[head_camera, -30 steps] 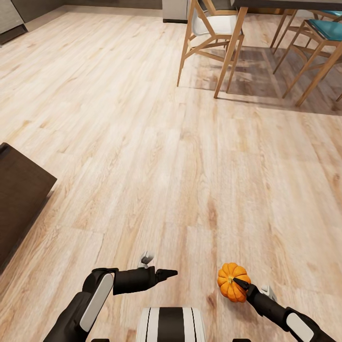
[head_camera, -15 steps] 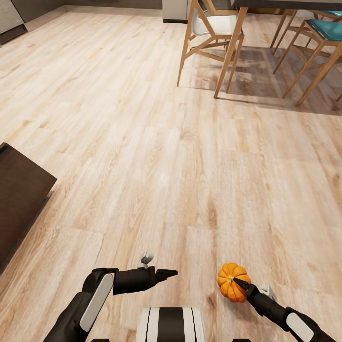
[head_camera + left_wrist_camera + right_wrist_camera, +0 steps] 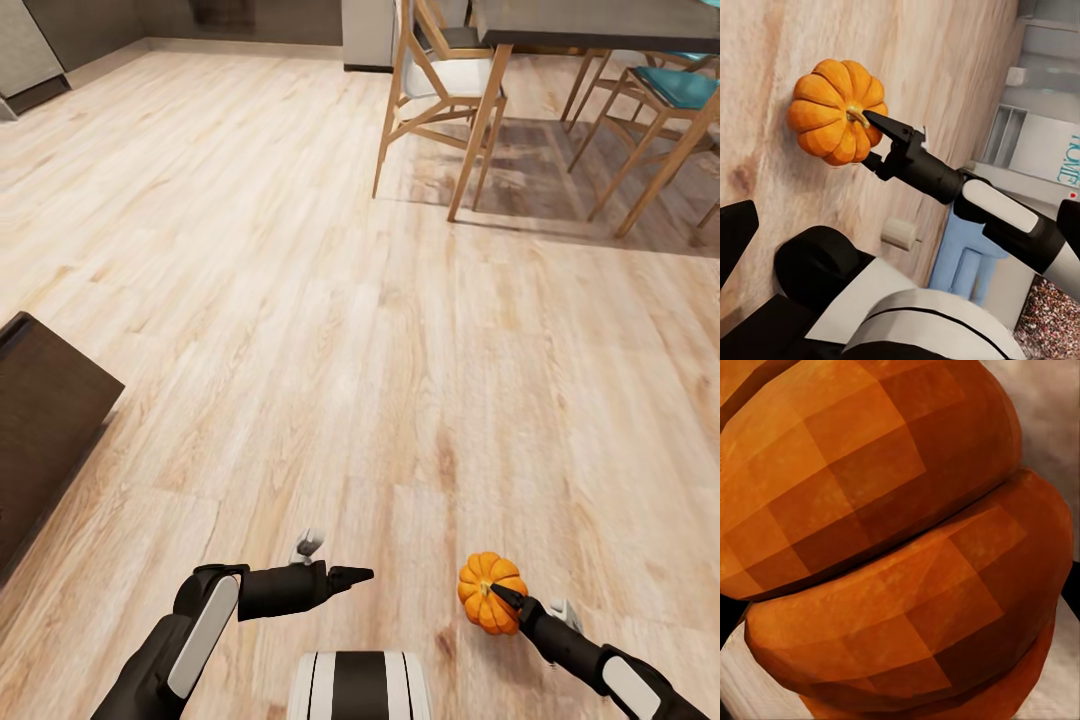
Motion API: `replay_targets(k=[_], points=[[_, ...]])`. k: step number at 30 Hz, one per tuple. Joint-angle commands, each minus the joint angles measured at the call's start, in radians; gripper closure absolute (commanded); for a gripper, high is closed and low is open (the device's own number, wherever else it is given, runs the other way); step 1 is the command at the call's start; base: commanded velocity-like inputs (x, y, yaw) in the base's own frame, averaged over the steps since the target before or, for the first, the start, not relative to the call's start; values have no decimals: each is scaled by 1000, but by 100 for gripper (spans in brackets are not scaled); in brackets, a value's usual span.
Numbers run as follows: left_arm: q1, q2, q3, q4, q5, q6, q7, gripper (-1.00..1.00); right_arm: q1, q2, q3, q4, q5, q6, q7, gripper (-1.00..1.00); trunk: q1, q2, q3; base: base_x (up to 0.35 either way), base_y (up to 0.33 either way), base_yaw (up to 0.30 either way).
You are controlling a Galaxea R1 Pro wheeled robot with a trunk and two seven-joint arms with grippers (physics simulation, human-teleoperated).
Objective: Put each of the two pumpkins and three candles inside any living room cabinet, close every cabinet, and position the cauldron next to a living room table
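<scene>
One pumpkin (image 3: 487, 590) — clamped in right gripper (image 3: 497, 594), above wood floor (image 3: 330, 330)

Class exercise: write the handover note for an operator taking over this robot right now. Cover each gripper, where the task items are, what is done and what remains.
Right gripper: shut on a pumpkin, carried above the wood floor.
Left gripper: holds nothing; its fingers are wide open.
Dark-brown cabinet stands at the robot's left; dining table and chairs ahead.
Done: one pumpkin picked up.
Left: stow this pumpkin in the cabinet, then the other pumpkin, three candles, close cabinets, place cauldron.
</scene>
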Motion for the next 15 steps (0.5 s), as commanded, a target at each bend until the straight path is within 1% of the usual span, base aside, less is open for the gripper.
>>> replay_targets(k=[1,15], points=[[0,0,-1,0,0,4,-2,-100,0,-1,7,-4,-8,3,0,100,-1,0,3,0,0,0],[0,2,1,0,0,4,-2,-100,0,-2,6,-19,-10,11,1,100,-7,3,58,0,0,0]])
